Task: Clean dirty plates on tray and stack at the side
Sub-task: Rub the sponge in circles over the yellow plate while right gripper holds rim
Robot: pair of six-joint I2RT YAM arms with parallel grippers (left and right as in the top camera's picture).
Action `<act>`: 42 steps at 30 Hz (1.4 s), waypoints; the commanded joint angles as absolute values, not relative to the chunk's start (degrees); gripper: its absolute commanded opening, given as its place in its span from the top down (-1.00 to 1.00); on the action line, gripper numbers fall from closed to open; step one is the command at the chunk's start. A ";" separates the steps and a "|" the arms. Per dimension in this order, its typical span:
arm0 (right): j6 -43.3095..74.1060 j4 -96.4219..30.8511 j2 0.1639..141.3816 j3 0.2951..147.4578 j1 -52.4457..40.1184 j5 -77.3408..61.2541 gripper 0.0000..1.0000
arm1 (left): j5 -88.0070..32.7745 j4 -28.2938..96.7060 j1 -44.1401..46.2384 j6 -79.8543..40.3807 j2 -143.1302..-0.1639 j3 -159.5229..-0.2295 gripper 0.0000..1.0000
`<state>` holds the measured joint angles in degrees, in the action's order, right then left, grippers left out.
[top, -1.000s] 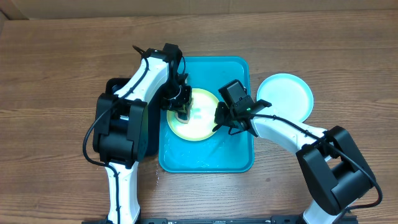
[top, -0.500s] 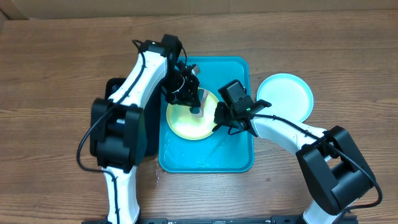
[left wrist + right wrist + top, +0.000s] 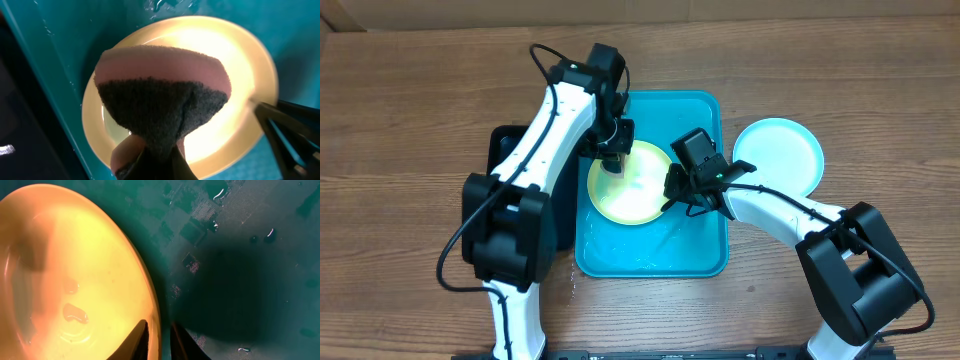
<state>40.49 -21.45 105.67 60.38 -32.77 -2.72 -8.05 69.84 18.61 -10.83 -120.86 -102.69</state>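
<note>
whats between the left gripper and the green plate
A pink-and-dark sponge, pinched by the left gripper, over the green plate; left wrist view shows it.

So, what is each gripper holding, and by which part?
Left gripper: sponge, by its folded end. Right gripper straddles the plate rim; grip cannot be told.

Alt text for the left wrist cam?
A folded pink sponge with a dark scouring face, pinched in the left gripper, hangs over a yellow-green plate lying in the wet turquoise tray. Dark fingers of the right gripper meet the plate's right rim.
</note>
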 commanded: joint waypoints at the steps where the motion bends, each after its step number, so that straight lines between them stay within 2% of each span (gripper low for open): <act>1: 40.53 -21.06 106.21 60.01 -33.15 -2.66 0.66 | -5.52 69.76 19.20 -12.05 -124.77 -103.26 0.92; 6: 40.56 -21.06 106.21 60.01 -33.17 -2.66 0.68 | -5.32 69.76 19.81 -12.03 -128.99 -103.26 0.92; 12: 40.53 -21.04 106.21 60.01 -33.15 -2.66 0.92 | -5.32 69.82 20.08 -12.03 -133.21 -103.26 0.91; 22: 40.53 -20.60 106.21 60.01 -33.17 -2.66 0.92 | -17.63 75.61 20.27 -5.17 -134.04 -105.03 0.92; 30: 40.53 -20.67 106.21 60.01 -33.17 -2.66 0.92 | -25.78 83.46 20.27 -1.23 -134.02 -117.05 0.92; 37: 40.53 -20.84 106.21 60.01 -33.17 -2.66 0.92 | -23.90 87.50 20.27 -1.34 -133.95 -125.47 0.91; 42: 40.53 -20.86 106.21 60.01 -33.17 -2.66 0.92 | -12.19 88.27 20.27 -6.87 -133.97 -124.97 0.92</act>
